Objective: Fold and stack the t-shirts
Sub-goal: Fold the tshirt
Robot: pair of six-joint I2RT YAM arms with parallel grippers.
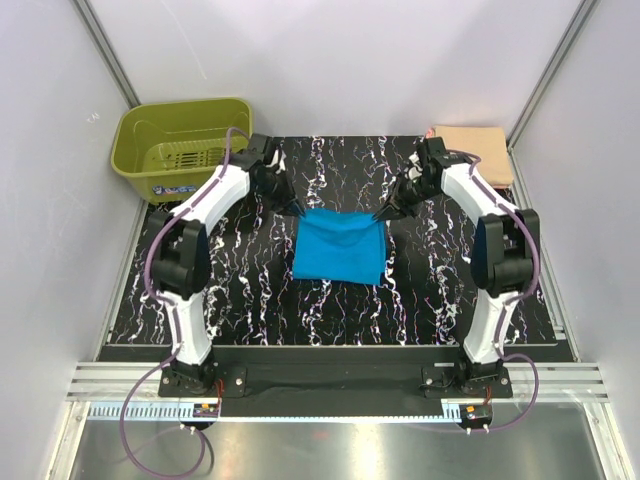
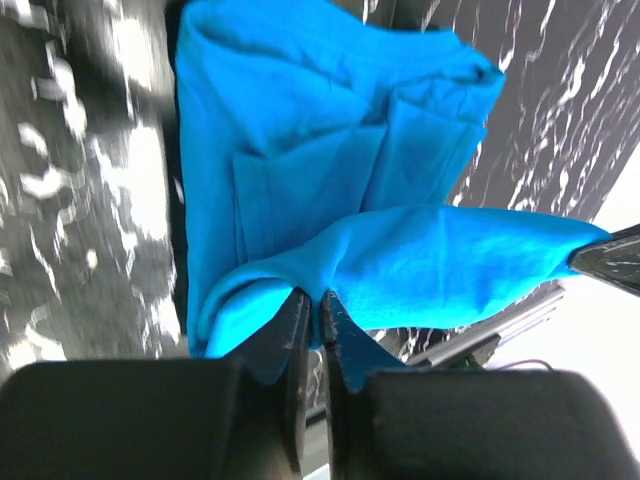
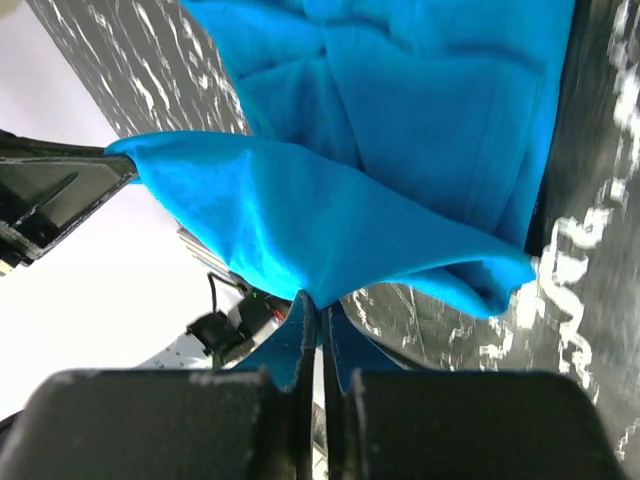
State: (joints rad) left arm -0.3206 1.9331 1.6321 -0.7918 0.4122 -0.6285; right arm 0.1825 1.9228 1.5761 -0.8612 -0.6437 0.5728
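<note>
Marbled desk (image 1: 250, 300) holds the turquoise t-shirt (image 1: 340, 252), left hand (image 1: 300, 212) and right hand (image 1: 378, 215) pinching its corners, best drawn evenly toward the far edge.

An olive-green plastic basket (image 1: 150, 135) stands behind the left claw (image 1: 297, 209) and to its left, well apart from it. Under this claw lies a black table mat (image 1: 250, 295) with white marble veins

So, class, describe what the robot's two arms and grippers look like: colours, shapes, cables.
Both the left arm and right arm have white curved shells with bulky black joints. A thin purple cable runs along each. The left gripper and right gripper are dark, flat and tapering.
</note>
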